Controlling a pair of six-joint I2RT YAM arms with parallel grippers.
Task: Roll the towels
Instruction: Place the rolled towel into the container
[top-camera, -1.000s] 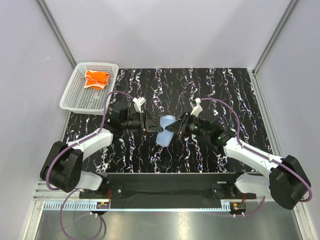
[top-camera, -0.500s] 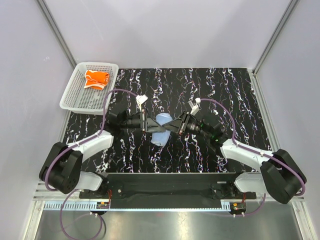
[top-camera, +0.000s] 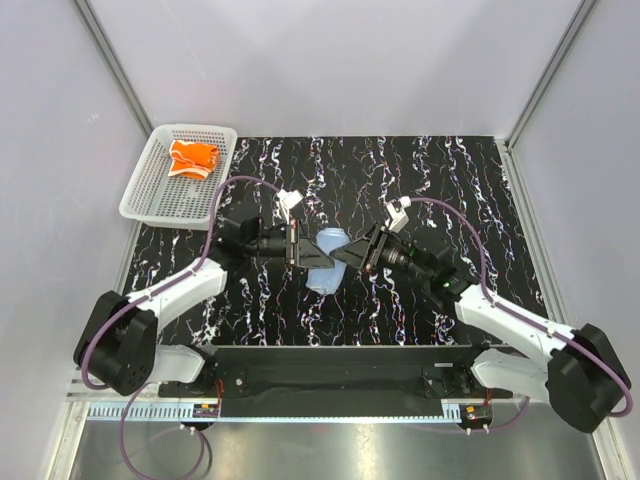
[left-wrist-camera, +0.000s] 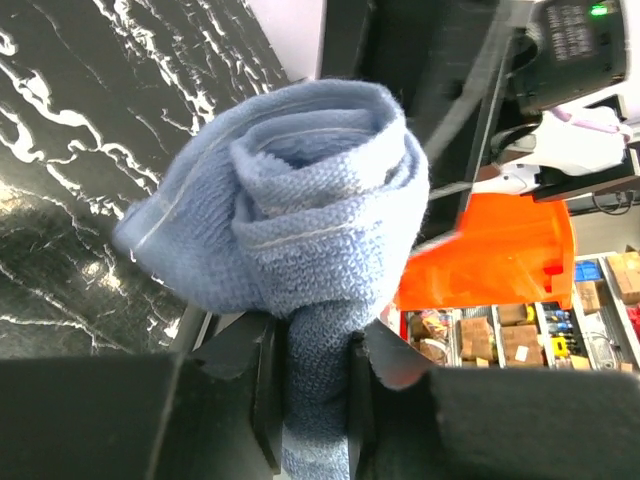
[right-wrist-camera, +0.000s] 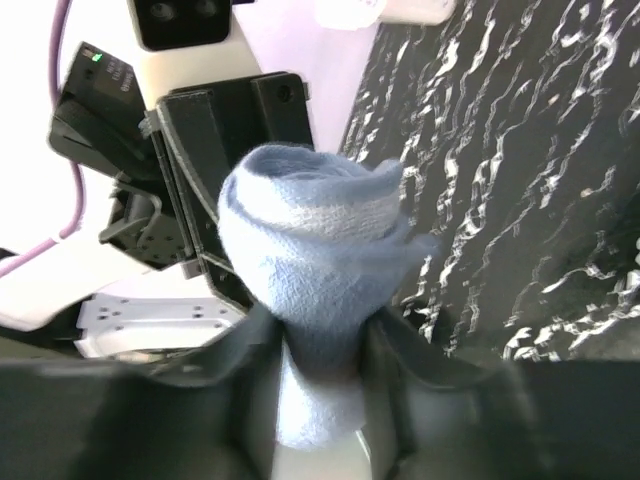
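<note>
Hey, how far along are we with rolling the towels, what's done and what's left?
Done, it seems: the orange towel lies bundled in the white basket. In hand: the blue towel is rolled into a tube and held between the left gripper and the right gripper, the left closed on it, the right opening. Left: probably setting it in the basket beside the orange one.

Lab booth: white panels (top-camera: 330, 70), aluminium frame (top-camera: 114, 62)
</note>
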